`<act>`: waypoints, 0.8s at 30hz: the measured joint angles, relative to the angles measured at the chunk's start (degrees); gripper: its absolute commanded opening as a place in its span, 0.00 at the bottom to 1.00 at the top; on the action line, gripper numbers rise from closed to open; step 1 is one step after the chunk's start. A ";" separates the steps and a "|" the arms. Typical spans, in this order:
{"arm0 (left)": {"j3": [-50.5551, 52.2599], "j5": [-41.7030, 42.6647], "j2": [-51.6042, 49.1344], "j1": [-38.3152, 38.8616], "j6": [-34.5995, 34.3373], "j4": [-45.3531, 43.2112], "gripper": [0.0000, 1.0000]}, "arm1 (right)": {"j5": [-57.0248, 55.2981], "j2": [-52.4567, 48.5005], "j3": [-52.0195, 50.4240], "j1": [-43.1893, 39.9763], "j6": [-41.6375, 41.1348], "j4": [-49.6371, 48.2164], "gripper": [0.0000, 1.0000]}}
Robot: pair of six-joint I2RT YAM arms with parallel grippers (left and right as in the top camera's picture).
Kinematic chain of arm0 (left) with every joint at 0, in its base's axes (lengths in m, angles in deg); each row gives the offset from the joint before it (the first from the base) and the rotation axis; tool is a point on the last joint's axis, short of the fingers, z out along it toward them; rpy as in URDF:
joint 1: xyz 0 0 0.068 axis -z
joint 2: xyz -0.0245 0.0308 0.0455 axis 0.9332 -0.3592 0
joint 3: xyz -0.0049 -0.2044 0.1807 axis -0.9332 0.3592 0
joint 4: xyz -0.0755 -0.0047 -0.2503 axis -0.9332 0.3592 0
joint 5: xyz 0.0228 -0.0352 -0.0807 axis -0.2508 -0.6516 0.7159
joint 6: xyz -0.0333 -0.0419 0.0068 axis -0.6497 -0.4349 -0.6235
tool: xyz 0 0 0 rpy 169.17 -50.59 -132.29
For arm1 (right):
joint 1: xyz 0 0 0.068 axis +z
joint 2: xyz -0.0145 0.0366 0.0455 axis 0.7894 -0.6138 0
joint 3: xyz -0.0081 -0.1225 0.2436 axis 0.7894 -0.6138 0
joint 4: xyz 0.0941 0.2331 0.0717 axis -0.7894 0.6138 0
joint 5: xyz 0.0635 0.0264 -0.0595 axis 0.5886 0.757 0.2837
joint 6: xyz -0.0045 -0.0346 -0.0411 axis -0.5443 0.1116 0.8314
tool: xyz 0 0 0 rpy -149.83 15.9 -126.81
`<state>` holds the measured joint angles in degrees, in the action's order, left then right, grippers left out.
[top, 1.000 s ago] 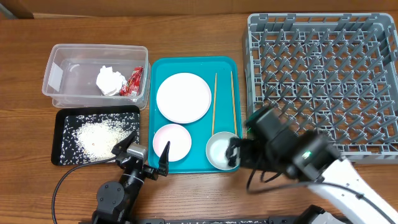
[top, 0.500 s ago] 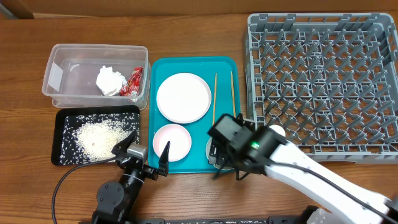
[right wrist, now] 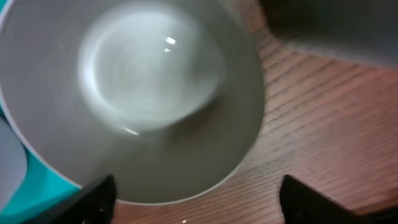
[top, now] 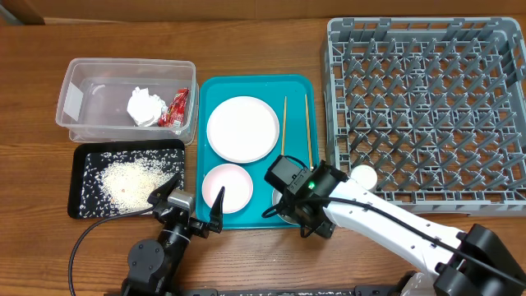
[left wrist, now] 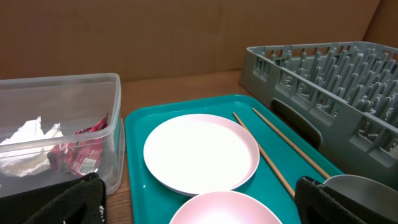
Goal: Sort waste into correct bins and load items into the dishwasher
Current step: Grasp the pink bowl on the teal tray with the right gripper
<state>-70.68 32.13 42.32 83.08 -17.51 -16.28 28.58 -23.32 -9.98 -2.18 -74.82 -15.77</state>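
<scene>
Brown wood-grain table (top: 246, 41), with a plain brown cardboard-like wall (left wrist: 186, 37) behind it in the left wrist view. The large square grey plastic dish rack (top: 423, 23) with pegs fills the right side. The teal rectangular tray (top: 246, 86) sits mid-table, just beside the rack. The clear rectangular plastic tub (top: 127, 62) is at far left, and the flat black rectangular tray (top: 82, 156) lies in front of it, touching or nearly so. On the teal tray the round white-pink plate (top: 242, 129) is toward the back, with the small pale pink bowl (top: 228, 187) in front of it. The two thin wooden chopsticks (top: 284, 131) lie lengthwise along the right side, apart from each other. The light grey bowl (right wrist: 149, 93) is at the tray's near right corner, upright and blurred in the right wrist view, with teal on one side and bare wood on the other. The right gripper (top: 296, 210) is directly over it with fingers spread wide and nothing clamped; contact with the rim can't be told. The left gripper (top: 191, 205) is by the tray's near left edge, jaws wide apart, empty. The crumpled white tissue (top: 144, 105) and red printed snack wrapper (top: 177, 108) are in the tub, side by side. The loose white rice grains (top: 127, 182) are piled and scattered on the black tray.
</scene>
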 measured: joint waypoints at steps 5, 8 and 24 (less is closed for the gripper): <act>0.00 0.00 0.00 0.00 0.00 0.00 1.00 | 1.51 0.00 -0.17 -0.09 2.64 -2.71 0.96; 0.00 0.00 0.00 0.00 0.00 0.00 1.00 | 2.36 -0.02 -0.17 -0.09 3.52 -2.89 0.95; 0.00 0.00 0.00 0.00 0.00 0.00 1.00 | 5.53 -0.02 -0.33 2.49 29.16 -23.15 0.72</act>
<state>-70.68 32.13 42.32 83.08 -17.51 -16.28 34.11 -23.34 -10.31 0.31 -45.66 -38.92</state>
